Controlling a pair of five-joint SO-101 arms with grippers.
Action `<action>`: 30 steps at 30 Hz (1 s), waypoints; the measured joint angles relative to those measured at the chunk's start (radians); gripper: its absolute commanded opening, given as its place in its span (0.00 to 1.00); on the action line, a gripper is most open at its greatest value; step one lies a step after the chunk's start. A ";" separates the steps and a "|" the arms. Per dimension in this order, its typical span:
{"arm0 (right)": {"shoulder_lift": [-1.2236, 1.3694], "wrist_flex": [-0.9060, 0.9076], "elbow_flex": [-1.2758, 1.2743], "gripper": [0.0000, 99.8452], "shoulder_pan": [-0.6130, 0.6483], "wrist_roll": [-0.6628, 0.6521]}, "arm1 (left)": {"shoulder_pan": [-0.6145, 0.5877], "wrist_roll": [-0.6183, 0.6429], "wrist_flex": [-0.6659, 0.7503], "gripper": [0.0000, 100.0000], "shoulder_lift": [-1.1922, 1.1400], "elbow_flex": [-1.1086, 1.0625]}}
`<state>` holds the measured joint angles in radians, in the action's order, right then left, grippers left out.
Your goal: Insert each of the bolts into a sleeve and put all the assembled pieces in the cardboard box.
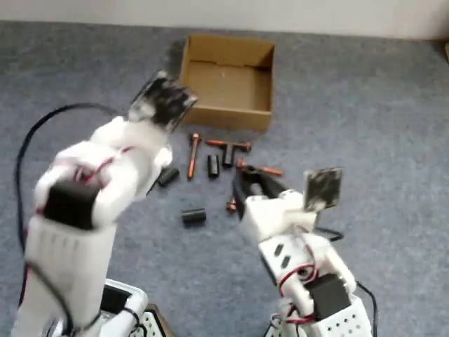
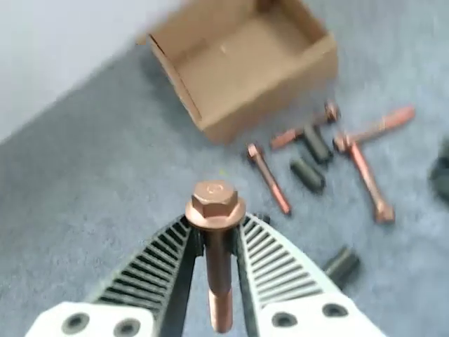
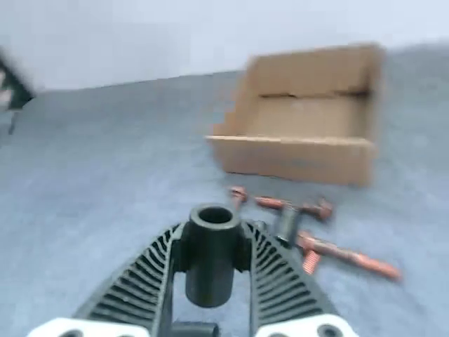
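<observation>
Gray carpet [image 1: 386, 91]; hex bolt [image 2: 215, 205], cyl. sleeve [image 3: 210, 256]

Surface covered by grey-blue carpet [image 1: 379, 112], short pile, mottled. Far edge bordered by plain pale wall [image 1: 295, 12]. Scene lit softly and evenly; only faint shadows thrown on carpet.

Left end effector [image 2: 217, 226] clamped; right end effector [image 3: 212, 237] clamped.

text: none legible | cardboard box [image 1: 224, 118]: no print readable | numbers, signs: none
</observation>
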<state>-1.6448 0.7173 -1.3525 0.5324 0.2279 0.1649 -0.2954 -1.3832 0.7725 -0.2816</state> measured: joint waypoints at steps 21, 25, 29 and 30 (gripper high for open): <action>-0.066 -0.175 -0.172 0.00 0.419 -0.279 | 0.255 0.178 0.316 0.00 0.664 -0.430; -0.066 -0.216 -0.172 0.00 0.419 -0.279 | 0.327 0.178 0.327 0.00 0.715 -0.459; -0.066 -0.269 -0.172 0.00 0.419 -0.279 | 0.388 0.178 0.327 0.00 0.733 -0.462; -0.066 -0.278 -0.172 0.00 0.419 -0.279 | 0.396 0.178 0.328 0.00 0.741 -0.462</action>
<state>-1.7108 0.4396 -1.5244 0.9513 -0.0514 0.5608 -0.1174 -1.0549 1.5136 -0.7434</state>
